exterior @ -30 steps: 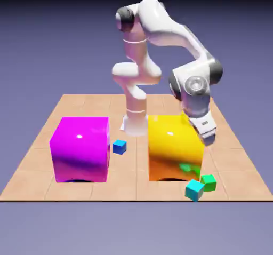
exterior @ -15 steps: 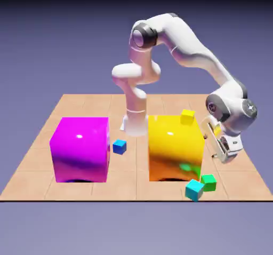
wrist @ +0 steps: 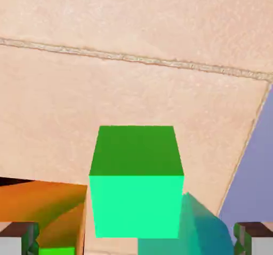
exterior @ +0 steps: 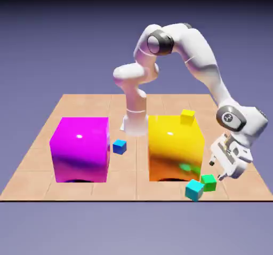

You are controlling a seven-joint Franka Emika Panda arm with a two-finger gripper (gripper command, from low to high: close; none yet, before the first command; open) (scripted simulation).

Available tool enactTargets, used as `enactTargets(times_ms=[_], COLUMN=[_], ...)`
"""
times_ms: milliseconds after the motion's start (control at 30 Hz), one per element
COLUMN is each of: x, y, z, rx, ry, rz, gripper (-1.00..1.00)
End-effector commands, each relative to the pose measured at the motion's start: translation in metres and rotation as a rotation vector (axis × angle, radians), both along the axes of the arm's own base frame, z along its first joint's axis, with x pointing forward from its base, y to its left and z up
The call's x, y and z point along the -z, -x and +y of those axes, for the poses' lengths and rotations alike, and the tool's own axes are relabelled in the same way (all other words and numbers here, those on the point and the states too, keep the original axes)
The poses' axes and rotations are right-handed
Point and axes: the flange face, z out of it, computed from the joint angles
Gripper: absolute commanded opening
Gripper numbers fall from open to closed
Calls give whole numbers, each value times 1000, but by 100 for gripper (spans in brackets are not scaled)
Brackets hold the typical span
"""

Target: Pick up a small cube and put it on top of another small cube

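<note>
The tiny green cube (exterior: 208, 182) lies on the table by the front right corner of the big yellow block (exterior: 175, 147). A tiny cyan cube (exterior: 194, 190) sits tilted against it, just in front. My gripper (exterior: 219, 169) hangs low, just above and to the right of the green cube, open and holding nothing. In the hand view the green cube (wrist: 136, 182) fills the lower middle, between the two grey fingertips (wrist: 16, 239) at the bottom corners. The cyan cube (wrist: 200, 232) shows beside it, and the yellow block (wrist: 42, 206) is on its other side.
A big magenta block (exterior: 80, 148) stands at the exterior view's left, with a tiny blue cube (exterior: 119, 146) between it and the yellow block. A small yellow cube (exterior: 187, 117) rests on the yellow block's top. The table's front edge (exterior: 229, 198) runs close by the green cube.
The arm swung from over the yellow block's right edge out to the exterior view's right, then came down and forward toward the green cube. The cubes have not moved.
</note>
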Motion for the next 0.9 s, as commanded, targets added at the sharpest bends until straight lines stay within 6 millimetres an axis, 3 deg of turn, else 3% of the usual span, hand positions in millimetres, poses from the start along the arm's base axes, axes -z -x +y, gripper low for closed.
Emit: enactTargets(times_ms=[0, 33, 67, 167, 467, 700, 767, 867], x=[18, 18, 18, -45, -64, -98, -100, -43], y=[0, 0, 0, 2, -58, -108, -110, -94], z=[-8, -8, -8, 17, -20, -71, -73, -89], rx=[0, 0, 0, 10, 523, 931, 945, 945], ry=[0, 0, 0, -1, -6, -1, -1, 0], rz=[1, 1, 1, 0, -14, 0, 1, 0], gripper=[0, -100, -100, -100, -100, -100, -100, -100])
